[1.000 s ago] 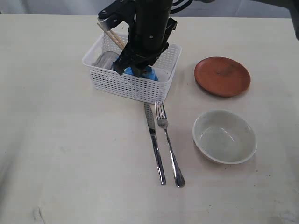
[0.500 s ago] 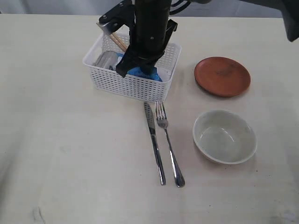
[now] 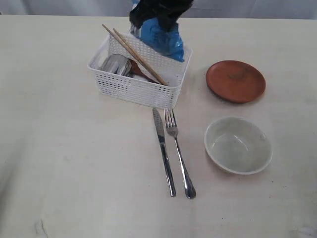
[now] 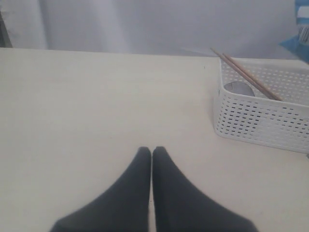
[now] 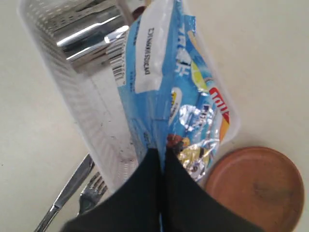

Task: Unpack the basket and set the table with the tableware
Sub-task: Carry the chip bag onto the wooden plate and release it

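The white basket point(image 3: 133, 91) sits near the table's point(image 3: 74, 163) far edge, holding a steel cup point(image 3: 115, 64) and two leaning chopsticks point(image 3: 131, 52). A knife point(image 3: 163, 151) and fork point(image 3: 179, 156) lie just in front of it. Above it, the right gripper point(image 5: 161, 152) is clamped on a blue snack packet point(image 3: 163, 37). The left gripper point(image 4: 152, 152) is pressed together, empty.

Bright, soft, even light from above. The pale table point(image 3: 74, 148) looks a bit washed out. Only faint, short shadows beside the basket point(image 3: 133, 91), bowl point(image 3: 238, 145) and knife point(image 3: 163, 153). Exterior view mostly sharp; blue packet point(image 3: 163, 37) at the top edge slightly smeared. Right wrist view: hard glare streaks on the steel cup point(image 5: 91, 34), sparkle on the packet's foil, right gripper point(image 5: 160, 153) dark and soft-edged. Left wrist view hazy, low contrast; left gripper point(image 4: 152, 151) out of focus.
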Controlling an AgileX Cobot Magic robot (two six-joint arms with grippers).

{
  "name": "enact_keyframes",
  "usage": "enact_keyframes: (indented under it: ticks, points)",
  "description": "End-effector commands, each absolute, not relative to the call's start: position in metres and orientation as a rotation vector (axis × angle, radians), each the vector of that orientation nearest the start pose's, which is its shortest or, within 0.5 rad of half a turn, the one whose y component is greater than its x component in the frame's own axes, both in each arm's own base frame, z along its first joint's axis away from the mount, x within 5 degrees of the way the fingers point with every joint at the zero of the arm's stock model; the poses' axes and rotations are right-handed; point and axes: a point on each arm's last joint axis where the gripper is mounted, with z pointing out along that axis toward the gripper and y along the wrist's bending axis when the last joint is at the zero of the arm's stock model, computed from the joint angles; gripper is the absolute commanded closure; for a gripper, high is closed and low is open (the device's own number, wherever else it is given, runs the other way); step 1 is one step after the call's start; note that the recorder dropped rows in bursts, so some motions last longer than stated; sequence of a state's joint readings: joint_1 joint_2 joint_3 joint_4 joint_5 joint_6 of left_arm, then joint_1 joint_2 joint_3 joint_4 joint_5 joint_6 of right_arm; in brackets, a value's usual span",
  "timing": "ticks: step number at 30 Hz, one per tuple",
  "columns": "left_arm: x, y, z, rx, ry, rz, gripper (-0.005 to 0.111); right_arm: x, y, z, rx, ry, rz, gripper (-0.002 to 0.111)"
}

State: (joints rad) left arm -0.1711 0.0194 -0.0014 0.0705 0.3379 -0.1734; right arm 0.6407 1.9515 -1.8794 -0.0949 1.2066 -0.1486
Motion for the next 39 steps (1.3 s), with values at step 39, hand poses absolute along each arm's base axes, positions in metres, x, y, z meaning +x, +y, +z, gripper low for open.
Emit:
enact_keyframes:
  ticks: [39]
  points:
    - [0.055,-0.008,0.182,0.041,1.836,-0.18,0.106,0.382,0.1,0.208,-0.622,2.789,-0.356,0.108]
